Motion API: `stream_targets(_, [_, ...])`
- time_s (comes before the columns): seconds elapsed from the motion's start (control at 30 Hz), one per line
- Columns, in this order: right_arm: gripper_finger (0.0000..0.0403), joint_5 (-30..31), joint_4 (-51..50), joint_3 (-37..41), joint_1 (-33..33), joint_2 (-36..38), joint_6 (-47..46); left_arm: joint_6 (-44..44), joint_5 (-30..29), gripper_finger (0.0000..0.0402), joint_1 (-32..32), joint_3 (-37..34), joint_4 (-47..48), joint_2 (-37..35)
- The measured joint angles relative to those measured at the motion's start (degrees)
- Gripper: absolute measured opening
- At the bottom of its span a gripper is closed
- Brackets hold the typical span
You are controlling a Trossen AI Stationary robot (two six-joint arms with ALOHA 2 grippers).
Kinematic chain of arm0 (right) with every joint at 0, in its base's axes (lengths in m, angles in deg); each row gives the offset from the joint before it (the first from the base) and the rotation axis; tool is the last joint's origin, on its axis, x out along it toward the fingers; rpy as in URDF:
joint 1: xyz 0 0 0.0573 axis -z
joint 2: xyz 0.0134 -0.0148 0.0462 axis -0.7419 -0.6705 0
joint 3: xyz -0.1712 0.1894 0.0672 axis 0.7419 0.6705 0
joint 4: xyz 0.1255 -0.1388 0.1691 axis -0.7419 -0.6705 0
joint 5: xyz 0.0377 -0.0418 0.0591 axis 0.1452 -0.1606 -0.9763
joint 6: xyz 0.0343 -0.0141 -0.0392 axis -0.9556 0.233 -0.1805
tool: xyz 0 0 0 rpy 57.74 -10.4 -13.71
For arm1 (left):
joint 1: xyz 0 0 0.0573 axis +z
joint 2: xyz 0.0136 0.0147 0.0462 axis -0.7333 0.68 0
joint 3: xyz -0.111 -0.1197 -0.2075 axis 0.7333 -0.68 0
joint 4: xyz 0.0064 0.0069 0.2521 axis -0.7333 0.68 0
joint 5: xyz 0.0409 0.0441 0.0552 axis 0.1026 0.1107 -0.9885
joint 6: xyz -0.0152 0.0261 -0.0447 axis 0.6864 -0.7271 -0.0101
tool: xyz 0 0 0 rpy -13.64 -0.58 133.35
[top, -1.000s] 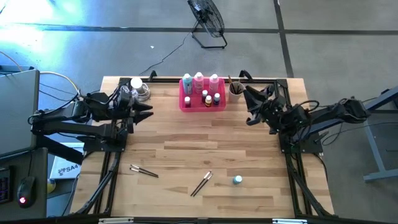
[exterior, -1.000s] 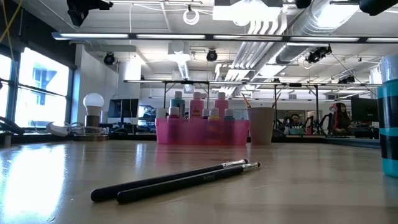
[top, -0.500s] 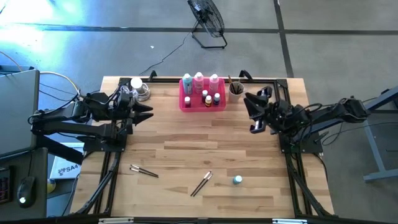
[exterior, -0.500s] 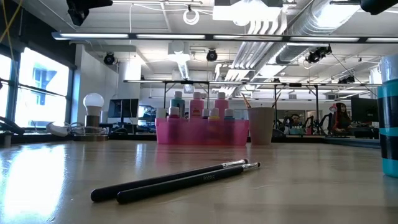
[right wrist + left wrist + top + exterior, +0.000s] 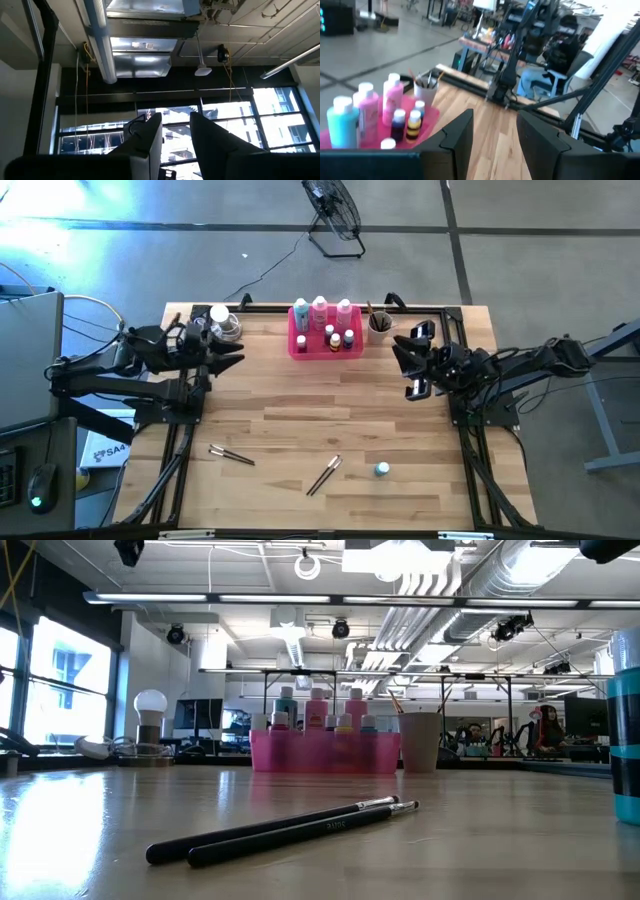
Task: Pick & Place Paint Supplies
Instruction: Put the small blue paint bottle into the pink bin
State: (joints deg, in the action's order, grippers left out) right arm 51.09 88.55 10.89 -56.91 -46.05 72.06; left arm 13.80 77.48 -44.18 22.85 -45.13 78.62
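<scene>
Right gripper (image 5: 412, 370) swung along the tabletop's right edge; we see both it and left gripper (image 5: 232, 350) part-open, empty.

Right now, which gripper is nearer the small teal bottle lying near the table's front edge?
The right gripper. It hangs above the table's right rear, closer to the small teal bottle below it; the left gripper sits far across at the left rear.

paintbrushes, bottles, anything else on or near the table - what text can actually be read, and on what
Paintbrushes: pale lettering on one dark handle, too blurred to read.
"SA", partly cut off by the frame, on a white sheet on the floor left of the table.
Bottles in the pink tray: no readable labels.
Teal bottle near the front edge: no readable label.
</scene>
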Motion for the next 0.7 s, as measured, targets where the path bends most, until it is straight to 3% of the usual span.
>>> stream_targets(0.4, [0.0094,0.7,-0.1,0.0,0.0,0.0,0.0,1.0,6.0,0.0148,0.0,9.0,9.1,-1.5])
stream_targets(0.7, [0.0094,0.8,-0.5,0.0,0.0,0.0,0.0,4.2,10.4,0.0148,0.0,9.7,9.8,2.2])
